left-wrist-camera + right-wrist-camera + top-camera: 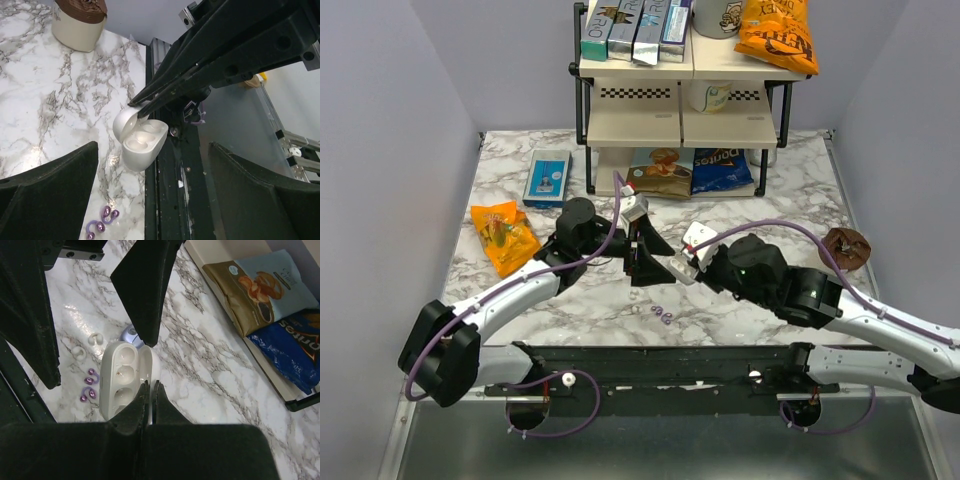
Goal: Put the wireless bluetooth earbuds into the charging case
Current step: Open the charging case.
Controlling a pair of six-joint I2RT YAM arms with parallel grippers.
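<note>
Right end effector (150,386) reaches leftward, pinching white case (120,372) lid; left end effector (645,255) gapes.

White marble table (790,180) veined in grey. Tiny glossy purple earbuds (102,220). Plain white case (142,142) and two white buds (82,347). Sliver of glossy lavender-blue case (131,334). Arms (510,295) white and black, with purple cables (790,227). Orange bag (503,235) with green and yellow print. Blue box (548,178). Cream shelf (635,125) in a black frame, edged with black-and-white checks. Tan bag (660,172) and dark blue bag (722,170). Cream tub (75,32) with a brown top.
</note>
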